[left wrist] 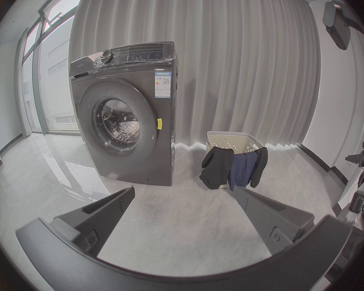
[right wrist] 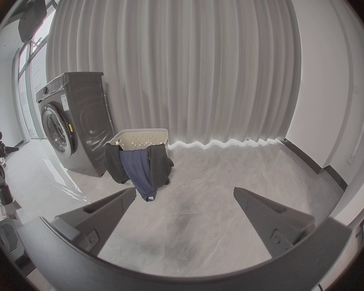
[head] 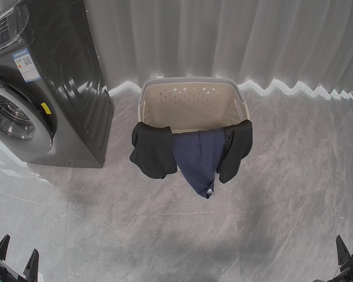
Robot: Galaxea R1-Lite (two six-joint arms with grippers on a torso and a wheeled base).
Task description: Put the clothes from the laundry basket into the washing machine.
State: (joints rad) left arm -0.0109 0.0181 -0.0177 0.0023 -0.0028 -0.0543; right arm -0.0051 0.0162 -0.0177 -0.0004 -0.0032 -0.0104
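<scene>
1. Three garments are hanging side by side over the near rim of the basket [head: 190, 106]. The left black garment [head: 153, 151] is draping at the robot's left, the navy garment [head: 200, 161] in the middle and the right black garment [head: 235, 149] at the right.
2. All three are hanging mostly down the outside front. The navy garment is reaching lowest and is showing a small pale tag at its tip. Its edges are being overlapped by the two black pieces.
3. The basket is standing on the floor [head: 145, 224], pale with star-shaped holes. Its back is sitting close to the curtain [head: 223, 28], and its far inner wall is showing bare above the draped cloth.
4. The washer [head: 66, 67] is standing to the basket's left, near it but not touching. Its round door [head: 11, 116] is facing out over the floor. Whether that door is closed is not clear.
5. Open grey floor is stretching between the basket and both grippers, and more is lying to the basket's right.
6. The left gripper [head: 20, 244] is hanging low and well short of the clothes, with its fingers spread apart and gripping nothing.
7. The right gripper [head: 349, 232] is hanging low on the other side, likewise spread wide and gripping nothing.
</scene>
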